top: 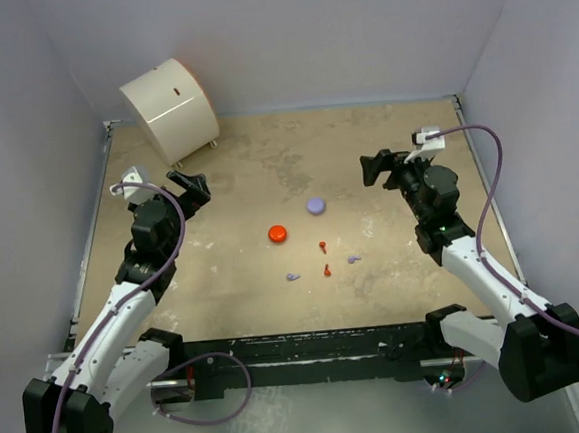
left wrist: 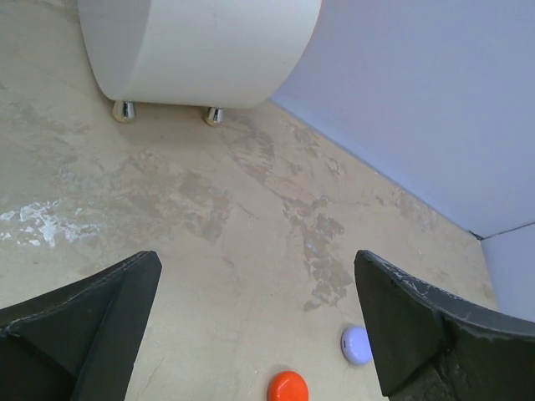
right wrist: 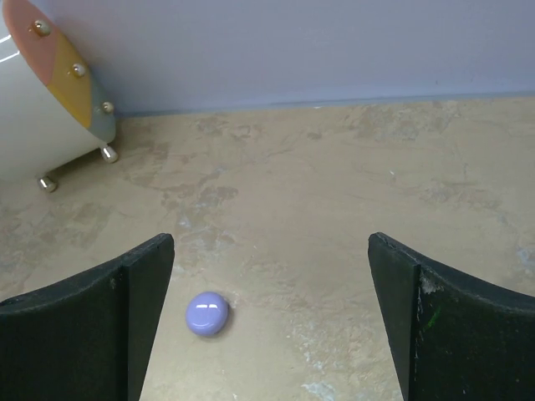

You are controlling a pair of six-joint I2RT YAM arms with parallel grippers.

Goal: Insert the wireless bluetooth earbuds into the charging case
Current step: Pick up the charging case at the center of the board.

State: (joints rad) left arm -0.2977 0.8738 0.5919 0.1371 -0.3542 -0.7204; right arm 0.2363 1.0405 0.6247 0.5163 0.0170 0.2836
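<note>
Centrally, tiny stemmed earbuds (top: 322,245) lie on the mottled tan table (top: 245,290) near glossy round cases (top: 277,234). Both bent arms hover; the left gripper (top: 195,187) and right gripper (top: 371,170) have their jaws wide apart.

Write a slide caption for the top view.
Open left pincer, open right pincer; four earbuds loose near red case, purple case.

**Top view.** The red-orange earbuds (top: 328,270) and lilac earbuds (top: 354,260) are too small to tell stem from tip. Whether the lilac case (top: 316,205) and orange case (top: 277,234) stand lidded cannot be told.

**Left wrist view.** The white drum (left wrist: 201,50) is cut by the top edge and the orange case by the bottom edge. A finger (left wrist: 418,334) of the left gripper (left wrist: 257,261) hides part of the lilac case.

**Right wrist view.** The drum runs off the left edge.
</note>
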